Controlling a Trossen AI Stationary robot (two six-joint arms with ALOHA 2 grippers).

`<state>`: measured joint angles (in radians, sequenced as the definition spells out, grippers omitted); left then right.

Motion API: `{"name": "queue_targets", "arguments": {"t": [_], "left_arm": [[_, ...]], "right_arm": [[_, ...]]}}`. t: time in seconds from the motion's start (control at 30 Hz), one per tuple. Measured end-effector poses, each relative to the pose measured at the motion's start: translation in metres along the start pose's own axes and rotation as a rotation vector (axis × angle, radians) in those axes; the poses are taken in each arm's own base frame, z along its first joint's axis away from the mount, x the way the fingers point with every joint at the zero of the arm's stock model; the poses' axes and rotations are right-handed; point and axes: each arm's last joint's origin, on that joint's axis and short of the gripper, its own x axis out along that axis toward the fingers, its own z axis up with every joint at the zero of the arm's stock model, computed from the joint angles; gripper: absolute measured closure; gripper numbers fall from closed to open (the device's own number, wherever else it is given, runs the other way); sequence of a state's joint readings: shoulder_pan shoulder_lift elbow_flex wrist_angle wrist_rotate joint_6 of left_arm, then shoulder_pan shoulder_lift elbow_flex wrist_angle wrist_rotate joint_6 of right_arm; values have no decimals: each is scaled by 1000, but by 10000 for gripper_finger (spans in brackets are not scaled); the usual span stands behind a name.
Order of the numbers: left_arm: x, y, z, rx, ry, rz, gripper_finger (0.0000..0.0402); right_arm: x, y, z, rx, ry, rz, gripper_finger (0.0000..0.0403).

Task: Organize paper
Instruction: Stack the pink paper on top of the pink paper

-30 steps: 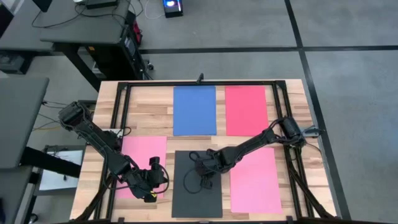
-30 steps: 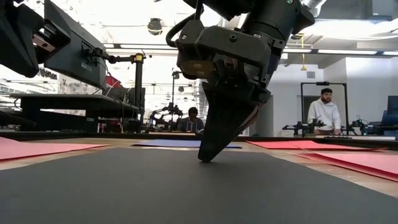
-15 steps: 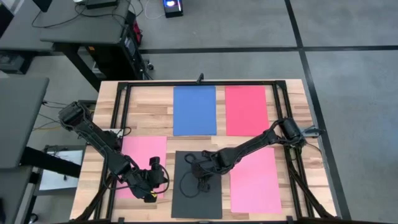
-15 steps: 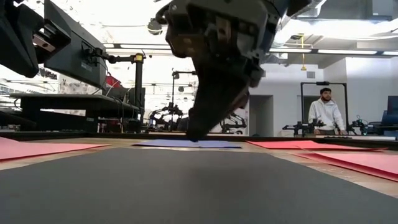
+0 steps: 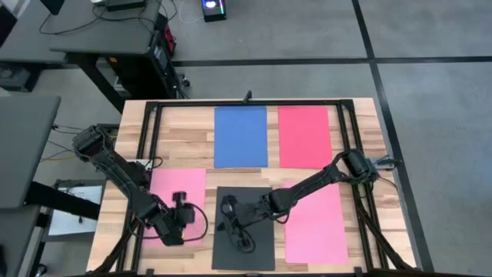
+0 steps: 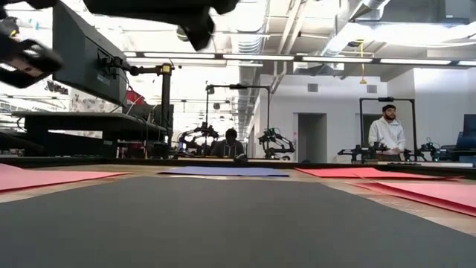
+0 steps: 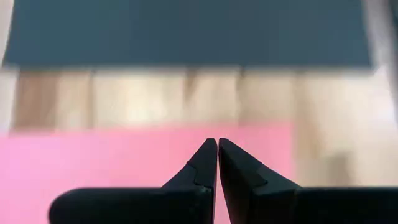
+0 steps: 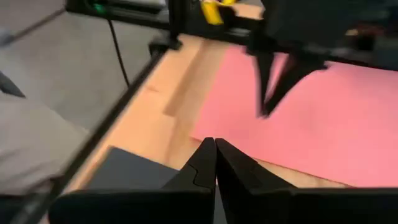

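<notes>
- We judge the thin flat paper sheets light, limp and slippery on the wooden desk (image 5: 184, 123); take hold at a lifted edge or corner.
- Locations: blue sheet (image 5: 241, 136) and red sheet (image 5: 304, 136) far; pink sheet (image 5: 178, 192) near left; dark grey sheet (image 5: 243, 228) near centre; second pink sheet (image 5: 317, 223) near right.
- Left claw (image 7: 217, 163): fully closed, empty, over the near-left pink sheet.
- Right claw (image 8: 215, 163): fully closed, empty, above the dark grey sheet's left part.

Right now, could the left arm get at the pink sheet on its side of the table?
Probably yes. The left end effector, fingers shut, hangs right over that pink sheet, with nothing between them. The right end effector is over the black sheet next to it.
</notes>
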<state>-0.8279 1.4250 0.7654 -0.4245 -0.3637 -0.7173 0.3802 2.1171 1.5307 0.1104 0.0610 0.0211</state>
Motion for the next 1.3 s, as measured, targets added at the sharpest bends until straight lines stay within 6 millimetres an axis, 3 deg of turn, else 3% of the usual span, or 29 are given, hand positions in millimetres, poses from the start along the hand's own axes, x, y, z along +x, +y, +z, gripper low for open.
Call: {"name": "queue_targets", "arguments": {"t": [0.2, 0.4, 0.57, 0.7, 0.9, 1.3], "left_arm": [[-7, 23, -26, -51, 195, 276, 402], [-1, 17, -41, -61, 165, 179, 402], [7, 15, -58, -134, 123, 101, 402], [14, 15, -63, -185, 75, 44, 402], [21, 21, -69, -223, 31, 7, 402], [29, 38, -66, -252, 57, 77, 402]], "right_arm": [[28, -11, -24, -87, 19, -21, 396], [63, -18, -44, -125, 139, -19, 333], [79, -14, -34, -185, 149, -12, 276], [85, -8, -27, -273, 185, -52, 240], [87, -7, -35, -474, 275, -158, 203], [87, -11, -36, -519, 289, -171, 193]]}}
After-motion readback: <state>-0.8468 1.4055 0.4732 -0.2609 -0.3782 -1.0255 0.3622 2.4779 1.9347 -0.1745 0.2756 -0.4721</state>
